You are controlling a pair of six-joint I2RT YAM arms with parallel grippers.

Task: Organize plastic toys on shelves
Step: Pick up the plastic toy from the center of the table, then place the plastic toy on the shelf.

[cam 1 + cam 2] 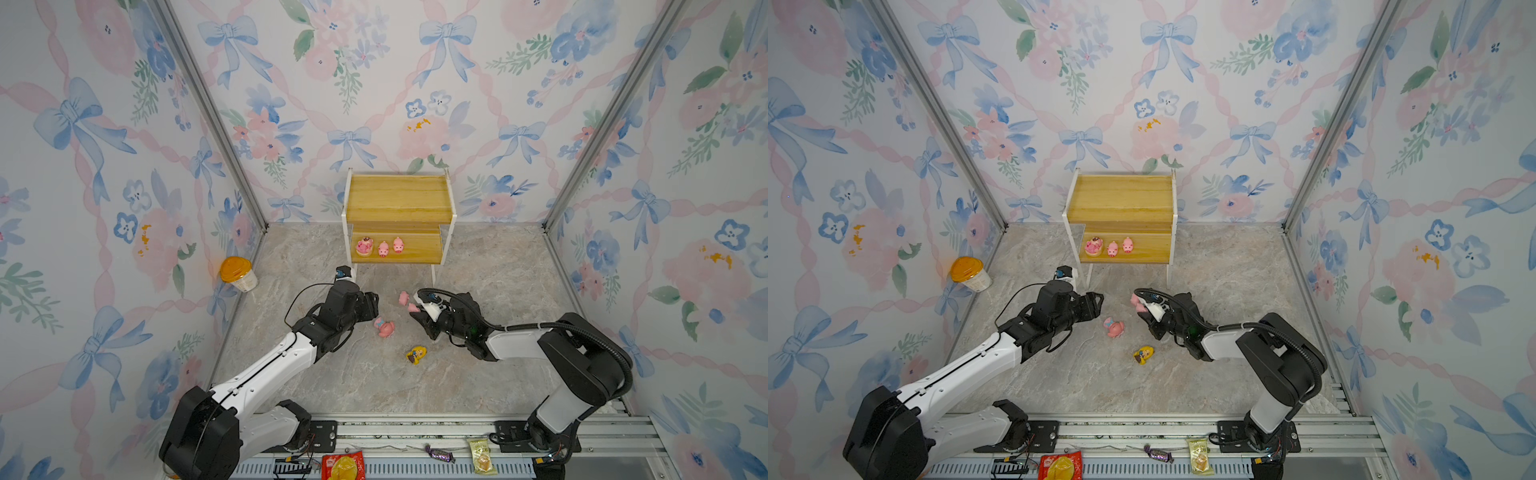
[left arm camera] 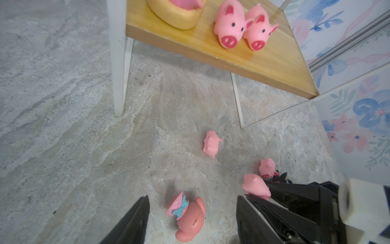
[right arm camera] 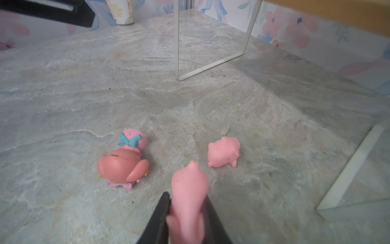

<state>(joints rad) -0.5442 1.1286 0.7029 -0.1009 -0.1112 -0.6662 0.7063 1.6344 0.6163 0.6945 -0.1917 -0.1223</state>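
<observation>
Roughly a third done: three pigs (image 1: 383,248) shelved so far.
Your right gripper (image 1: 417,312) pinches a small pig (image 3: 187,183); left gripper (image 1: 374,306) gapes empty. Between them lies the hatted figure (image 1: 385,327), doll (image 1: 416,354) near the right one, shelves (image 1: 399,199) beyond both.

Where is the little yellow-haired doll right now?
In both top views the yellow-haired doll lies on the floor in front of the shelves, nearer the camera than the pink blue-hatted figure and to its right.
</observation>
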